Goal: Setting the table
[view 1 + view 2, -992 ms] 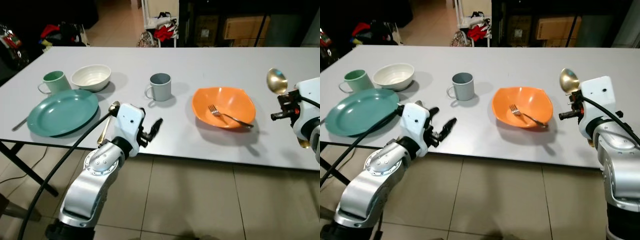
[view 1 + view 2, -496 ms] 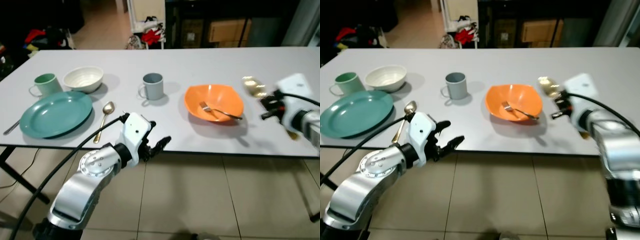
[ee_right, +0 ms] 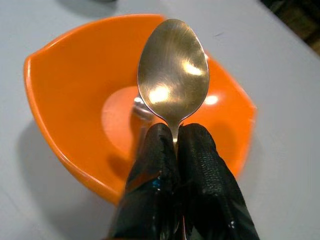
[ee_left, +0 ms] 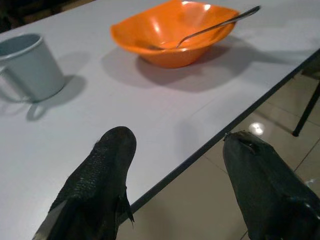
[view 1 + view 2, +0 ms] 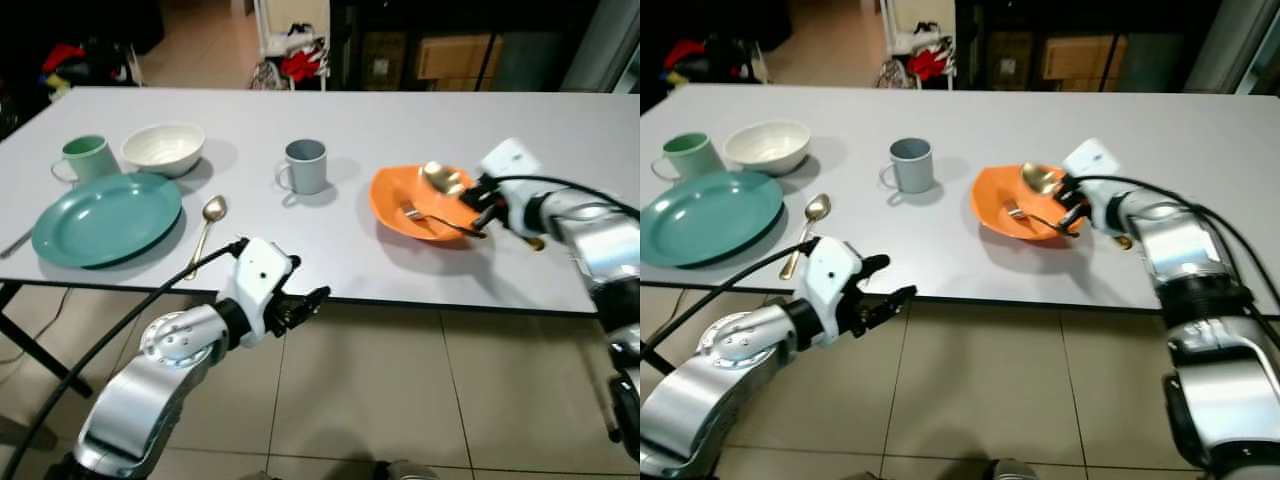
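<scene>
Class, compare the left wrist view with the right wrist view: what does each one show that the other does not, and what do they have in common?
Left wrist view alone: the grey mug, the table's front edge with floor below, the fork resting in the bowl, and the open left end effector.

Right wrist view alone: the gold spoon pinched in the shut right end effector, its bowl held above the dish.

Shared: the orange bowl on the grey table.

A grey table stood on a beige tiled floor. Beyond the table, cardboard boxes sat in shadow.
</scene>
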You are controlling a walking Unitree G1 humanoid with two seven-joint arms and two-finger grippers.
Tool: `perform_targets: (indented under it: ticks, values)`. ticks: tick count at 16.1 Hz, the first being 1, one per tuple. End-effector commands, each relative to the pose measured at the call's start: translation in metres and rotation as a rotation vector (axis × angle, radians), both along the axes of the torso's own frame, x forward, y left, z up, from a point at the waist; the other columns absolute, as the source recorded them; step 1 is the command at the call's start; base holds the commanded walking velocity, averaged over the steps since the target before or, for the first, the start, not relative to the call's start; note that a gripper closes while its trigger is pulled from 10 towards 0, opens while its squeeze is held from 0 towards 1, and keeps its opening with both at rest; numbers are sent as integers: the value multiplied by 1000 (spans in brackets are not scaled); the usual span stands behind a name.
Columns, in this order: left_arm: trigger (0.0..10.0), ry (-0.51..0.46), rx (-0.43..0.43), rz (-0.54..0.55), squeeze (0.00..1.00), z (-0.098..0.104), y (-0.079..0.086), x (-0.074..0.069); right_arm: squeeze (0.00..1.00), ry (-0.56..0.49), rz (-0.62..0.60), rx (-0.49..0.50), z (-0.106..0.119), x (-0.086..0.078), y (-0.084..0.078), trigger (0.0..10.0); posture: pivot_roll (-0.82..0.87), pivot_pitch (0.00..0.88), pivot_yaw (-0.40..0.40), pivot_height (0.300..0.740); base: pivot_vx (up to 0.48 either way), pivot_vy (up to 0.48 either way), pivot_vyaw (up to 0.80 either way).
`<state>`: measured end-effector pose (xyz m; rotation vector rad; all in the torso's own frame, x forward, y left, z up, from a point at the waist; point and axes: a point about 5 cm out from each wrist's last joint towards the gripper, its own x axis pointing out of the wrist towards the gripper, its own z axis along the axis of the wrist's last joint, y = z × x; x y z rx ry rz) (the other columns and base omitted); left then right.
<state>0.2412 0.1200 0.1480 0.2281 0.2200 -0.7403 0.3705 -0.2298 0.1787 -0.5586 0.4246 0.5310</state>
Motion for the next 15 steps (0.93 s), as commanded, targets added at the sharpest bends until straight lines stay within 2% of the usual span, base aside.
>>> perform_targets:
  ticks: [1, 5, 7, 8, 9, 14, 15]
  values:
    - [10000, -7, 8, 18, 0, 3, 5, 0, 0, -7, 35, -14, 5, 4, 4, 10000, -28, 30, 31, 740, 0, 0, 0]
    - [10000, -3, 9, 24, 0, 4, 5, -2, 0, -16, 6, -76, 1, 17, 7, 10000, -22, 36, 28, 740, 0, 0, 0]
    - [10000, -2, 11, 23, 0, 5, 5, -2, 447, -10, -16, -90, -1, 20, 7, 10000, -19, 40, 31, 740, 0, 0, 0]
    - [10000, -2, 11, 23, 0, 5, 5, -2, 447, -11, -21, -96, -2, 20, 6, 10000, -19, 40, 31, 740, 0, 0, 0]
    - [10000, -3, 13, 22, 0, 6, 6, -2, 529, -11, -33, -99, -2, 21, 6, 10000, -18, 40, 31, 740, 0, 0, 0]
    - [10000, -6, 16, 18, 0, 7, 5, 1, 529, -17, -24, -109, -1, 22, 3, 10000, -24, 31, 45, 740, 0, 0, 0]
    - [10000, -7, 16, 14, 0, 7, 5, 2, 576, -18, -17, -110, 1, 22, 2, 10000, -25, 30, 46, 740, 0, 0, 0]
